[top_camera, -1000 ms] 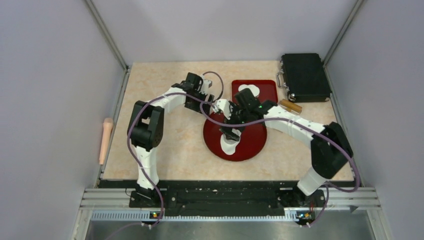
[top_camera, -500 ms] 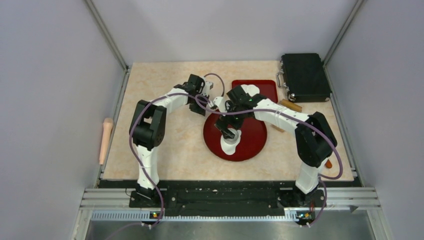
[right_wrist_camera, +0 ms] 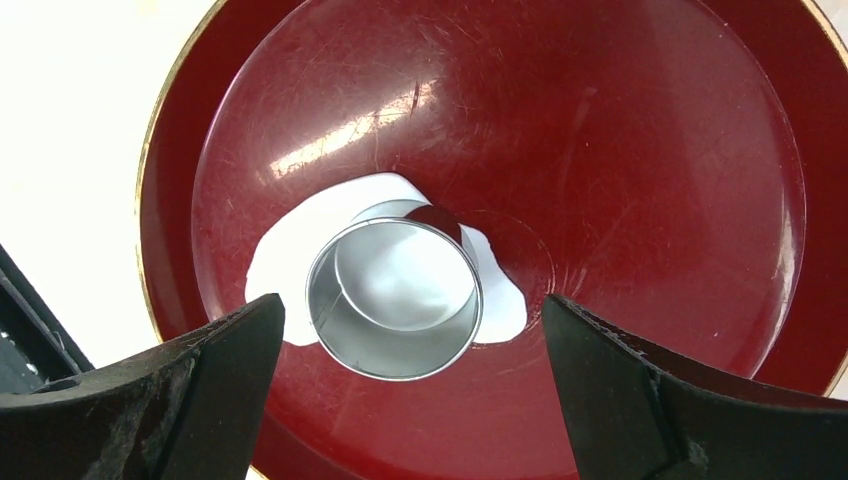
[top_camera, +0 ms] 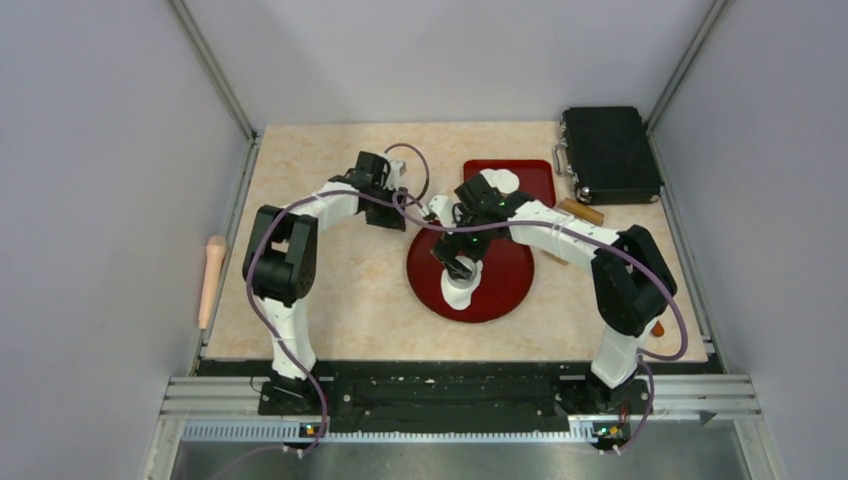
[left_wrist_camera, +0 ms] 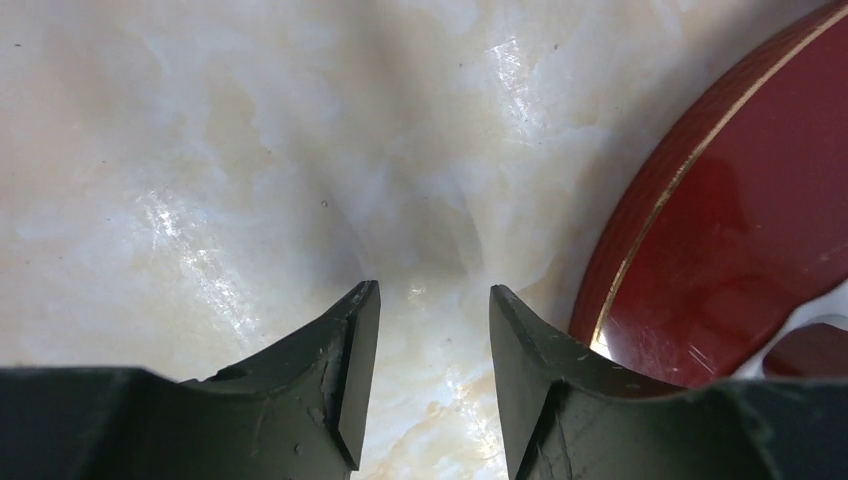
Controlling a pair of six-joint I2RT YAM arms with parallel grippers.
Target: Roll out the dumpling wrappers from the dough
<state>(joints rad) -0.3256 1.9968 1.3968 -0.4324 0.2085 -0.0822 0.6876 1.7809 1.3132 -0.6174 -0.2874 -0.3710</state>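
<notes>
A flattened white sheet of dough (right_wrist_camera: 300, 250) with ragged edges lies on the round red plate (right_wrist_camera: 650, 200). A small metal ring (right_wrist_camera: 395, 300) stands upright on it, with white dough showing inside the ring. My right gripper (right_wrist_camera: 412, 312) hangs just above the ring, open wide, its fingers on either side and clear of it. From above, the right gripper (top_camera: 458, 268) covers the ring on the dough (top_camera: 458, 295). My left gripper (left_wrist_camera: 425, 300) is open over bare table, just left of the plate's rim (left_wrist_camera: 640, 240), with nothing between its fingers. White pieces (top_camera: 497, 180) lie on the red tray; I cannot tell whether they are dumpling wrappers.
The rectangular red tray (top_camera: 535, 185) sits behind the plate. A black case (top_camera: 610, 155) stands at the back right, with a short wooden stick (top_camera: 580, 212) in front of it. A rolling pin (top_camera: 212, 280) lies beyond the table's left edge.
My left gripper has barely moved, still beside the plate; its jaws narrowed and then partly reopened. The right arm's elbow swung inward while its gripper stayed open over the ring.
</notes>
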